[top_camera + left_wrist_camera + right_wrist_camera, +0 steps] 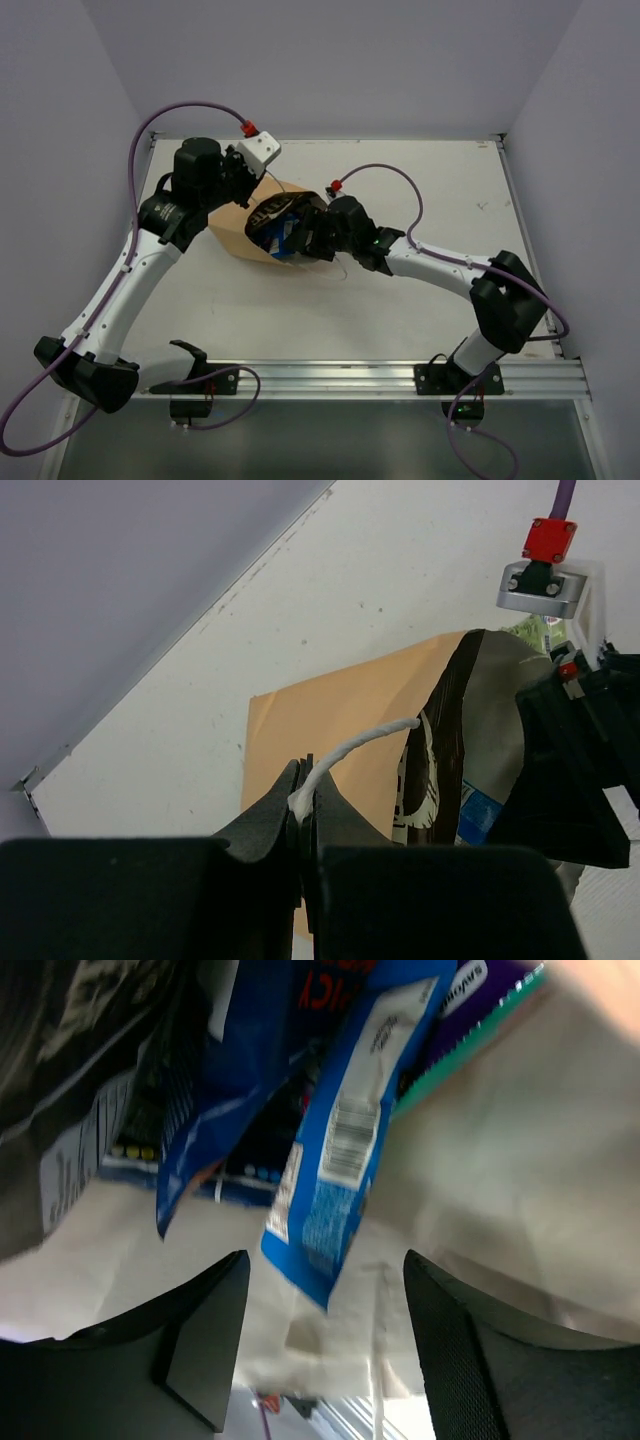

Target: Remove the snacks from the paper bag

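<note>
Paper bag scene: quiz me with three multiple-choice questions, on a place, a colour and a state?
1. The right hand is: A) beside its base B) at the paper bag's mouth C) off the table
2. The packet before it is: A) blue-white B) yellow C) pink
3. The left hand is: A) wide open B) holding a chip bag C) shut on the white string handle
Answers: B, the bag's inside fills its view; A, seen from the right wrist; C, the string is pinched.

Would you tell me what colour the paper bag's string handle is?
The string handle is white, clearest in the left wrist view.
</note>
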Available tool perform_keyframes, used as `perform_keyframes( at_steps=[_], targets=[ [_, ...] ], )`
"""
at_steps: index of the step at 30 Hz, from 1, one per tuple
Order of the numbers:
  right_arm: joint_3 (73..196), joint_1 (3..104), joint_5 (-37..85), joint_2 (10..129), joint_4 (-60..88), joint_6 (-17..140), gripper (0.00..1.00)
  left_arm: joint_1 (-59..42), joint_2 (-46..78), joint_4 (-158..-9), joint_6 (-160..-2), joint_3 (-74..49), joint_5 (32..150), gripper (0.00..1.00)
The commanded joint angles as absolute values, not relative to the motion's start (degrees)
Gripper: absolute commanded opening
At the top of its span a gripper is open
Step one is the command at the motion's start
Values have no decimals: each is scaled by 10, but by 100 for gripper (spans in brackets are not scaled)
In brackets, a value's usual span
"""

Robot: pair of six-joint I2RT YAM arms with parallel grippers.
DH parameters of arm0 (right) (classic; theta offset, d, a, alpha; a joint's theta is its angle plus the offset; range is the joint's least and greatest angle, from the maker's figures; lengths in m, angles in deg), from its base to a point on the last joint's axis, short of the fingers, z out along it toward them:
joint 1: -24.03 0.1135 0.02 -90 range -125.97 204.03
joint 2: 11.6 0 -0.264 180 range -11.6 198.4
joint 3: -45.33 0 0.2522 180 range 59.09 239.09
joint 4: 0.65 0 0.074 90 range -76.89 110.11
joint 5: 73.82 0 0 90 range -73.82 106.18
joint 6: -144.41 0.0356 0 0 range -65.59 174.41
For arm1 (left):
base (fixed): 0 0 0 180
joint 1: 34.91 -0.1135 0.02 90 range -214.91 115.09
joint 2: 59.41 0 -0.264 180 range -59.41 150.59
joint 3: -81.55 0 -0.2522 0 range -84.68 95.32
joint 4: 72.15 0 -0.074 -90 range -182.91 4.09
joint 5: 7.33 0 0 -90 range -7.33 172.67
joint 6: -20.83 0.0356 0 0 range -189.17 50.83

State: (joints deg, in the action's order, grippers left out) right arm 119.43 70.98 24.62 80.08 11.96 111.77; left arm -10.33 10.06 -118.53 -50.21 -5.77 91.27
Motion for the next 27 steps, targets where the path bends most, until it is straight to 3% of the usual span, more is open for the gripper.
perform_keyframes(
  at_steps=[1,4,7,8,11,20,27],
  targets=[
    [1229,715,226,823,58,1161,65,-100,98,-1146,-517,-36,910,0],
    [1233,719,232,847,43,1175,59,-100,100,-1145,-519,-35,912,0],
    [1232,719,237,858,28,1180,45,-100,99,-1143,-519,-34,909,0],
    [1228,719,236,851,26,1178,28,-100,98,-1143,-516,-35,907,0],
    [1218,719,229,819,33,1164,0,-100,92,-1139,-512,-41,896,0],
    [1162,646,236,592,165,1083,0,-100,74,-1126,-485,-75,872,0],
    [1028,447,263,444,220,1016,0,-100,57,-1132,-469,-86,875,0]
  ],
)
